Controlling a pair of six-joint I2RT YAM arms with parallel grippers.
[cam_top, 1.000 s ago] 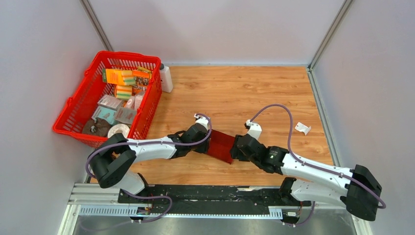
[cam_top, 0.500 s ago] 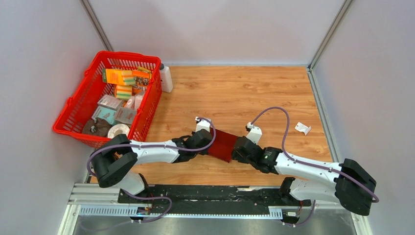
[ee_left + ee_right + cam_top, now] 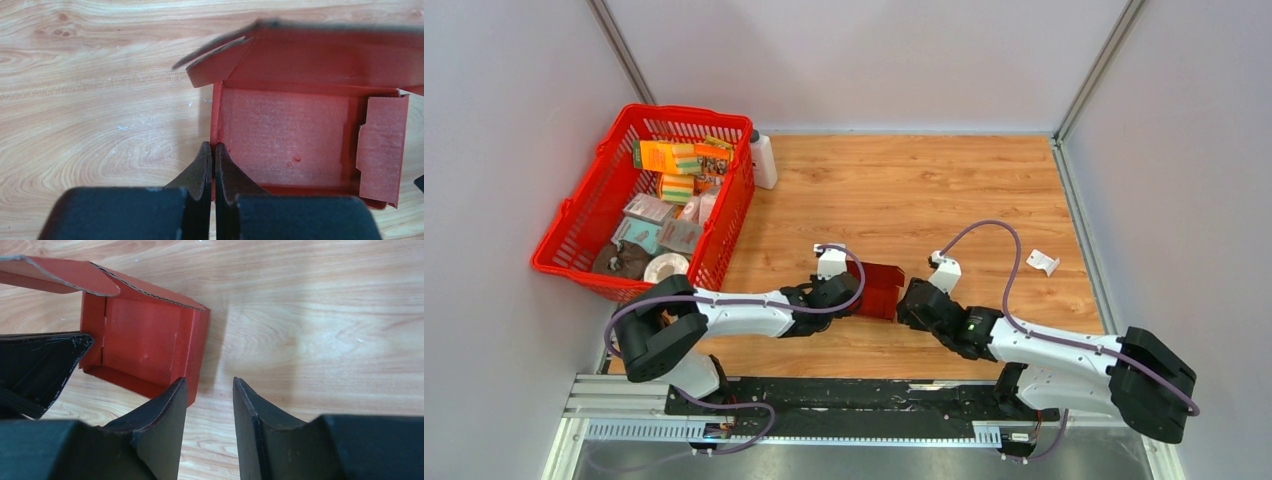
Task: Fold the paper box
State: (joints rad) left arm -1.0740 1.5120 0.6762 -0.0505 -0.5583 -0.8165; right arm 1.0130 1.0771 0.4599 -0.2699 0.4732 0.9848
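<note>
— Where was the paper box (image 3: pixel 879 290)?

— On the counter (image 3: pixel 924 190), near its 6 o'clock edge, open side up and between the two arms.

— And the left tool (image 3: pixel 856 297)?

— At the box's 9 o'clock. It was pinched almost shut on the box's side wall, one tip inside and one outside.

— The right tool (image 3: pixel 904 300)?

— At the box's 4 o'clock, spread open and holding nothing. In its wrist view the box lay at 10 o'clock, a corner just beside it. Whether they touched, I couldn't tell.
</note>
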